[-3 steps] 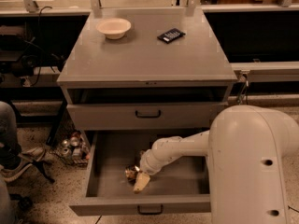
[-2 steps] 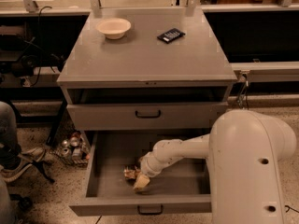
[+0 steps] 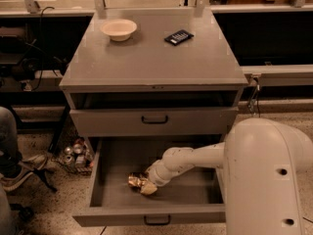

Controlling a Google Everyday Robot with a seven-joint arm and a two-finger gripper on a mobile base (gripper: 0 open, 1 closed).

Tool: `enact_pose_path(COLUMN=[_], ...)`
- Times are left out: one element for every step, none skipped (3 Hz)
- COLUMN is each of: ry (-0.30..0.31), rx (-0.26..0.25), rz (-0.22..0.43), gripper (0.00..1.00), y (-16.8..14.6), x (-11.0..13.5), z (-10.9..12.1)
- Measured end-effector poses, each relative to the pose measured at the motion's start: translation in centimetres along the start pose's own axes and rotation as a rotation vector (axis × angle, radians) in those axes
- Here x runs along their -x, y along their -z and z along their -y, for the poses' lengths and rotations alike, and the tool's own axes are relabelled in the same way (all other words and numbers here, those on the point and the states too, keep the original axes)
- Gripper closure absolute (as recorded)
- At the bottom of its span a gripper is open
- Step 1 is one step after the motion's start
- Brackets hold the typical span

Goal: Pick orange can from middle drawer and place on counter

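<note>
Gripper (image 3: 147, 186) low inside the middle drawer (image 3: 115, 164), right against the orange can (image 3: 135, 180); grip impossible to tell.

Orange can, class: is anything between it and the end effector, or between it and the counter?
Nothing visible separates the end effector from the orange can; they meet in the middle drawer. Towards the counter, the shut drawer front above stands in the way, so the can likely comes forward first.
</note>
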State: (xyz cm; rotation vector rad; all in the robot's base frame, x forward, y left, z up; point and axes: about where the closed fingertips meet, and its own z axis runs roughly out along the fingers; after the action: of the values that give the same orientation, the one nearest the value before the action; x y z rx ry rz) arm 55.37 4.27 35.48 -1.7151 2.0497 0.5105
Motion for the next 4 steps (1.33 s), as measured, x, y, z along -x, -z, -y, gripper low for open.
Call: enact_pose_path(ry=[0.014, 0.032, 0.071, 0.087], rx=[-0.068, -0.13, -0.153, -0.14], rz=[0.047, 0.09, 0.128, 0.136], gripper=[0.99, 1.0, 1.0, 1.0], y=[6.6, 13.3, 19.1, 20.5], x=[0.2, 0.4, 1.0, 1.2], z=[0.3, 0.8, 1.4, 1.1])
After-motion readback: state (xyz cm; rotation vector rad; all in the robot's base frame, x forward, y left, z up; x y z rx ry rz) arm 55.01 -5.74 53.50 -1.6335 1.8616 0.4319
